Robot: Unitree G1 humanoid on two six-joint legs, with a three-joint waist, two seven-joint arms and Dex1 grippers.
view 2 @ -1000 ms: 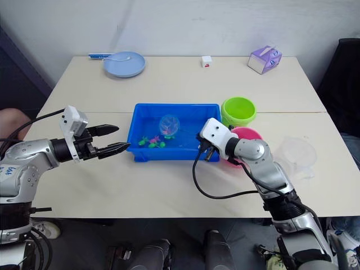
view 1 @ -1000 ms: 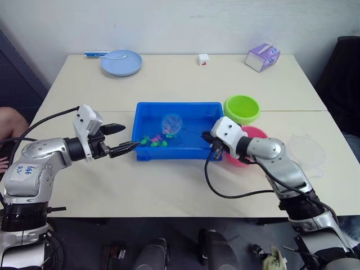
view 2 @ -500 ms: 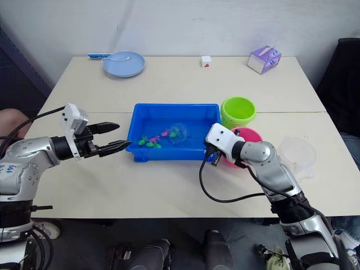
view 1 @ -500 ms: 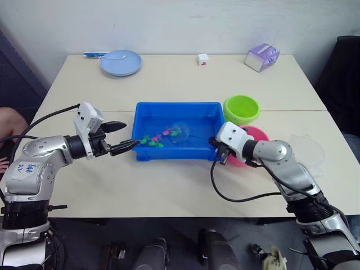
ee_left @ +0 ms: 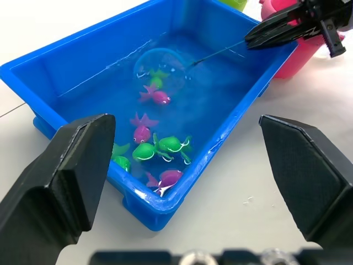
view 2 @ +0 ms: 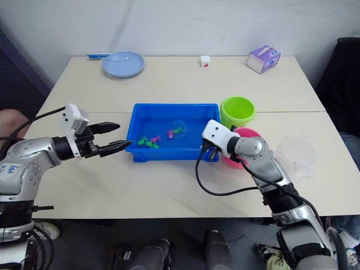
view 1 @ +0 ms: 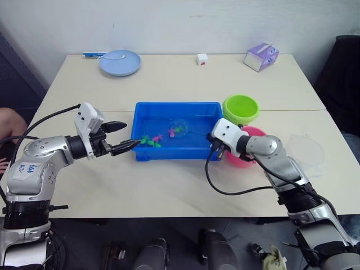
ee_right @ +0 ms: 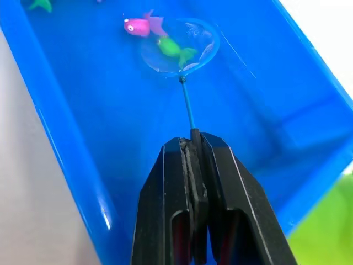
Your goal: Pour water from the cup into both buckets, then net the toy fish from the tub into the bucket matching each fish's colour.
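Over the last second our right end effector [ee_right: 193, 144], pinched on the net's [ee_right: 177, 46] handle, has swept the hoop through the tub [view 1: 147, 153] under a green fish [ee_right: 174, 48], so we judge lifting comes next, while our left end effector [view 1: 125, 137] hangs spread.

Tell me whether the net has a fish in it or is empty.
It has a fish in it: a green fish lies within the net hoop in the tub. The right gripper holds the handle; a pink fish lies just outside.

Right end effector [ee_right: 192, 144] clamped on net [ee_right: 180, 46] handle over tub [ee_right: 71, 149]. Green fish [ee_right: 172, 48] inside hoop; pink fish [ee_right: 140, 25] touching hoop rim.
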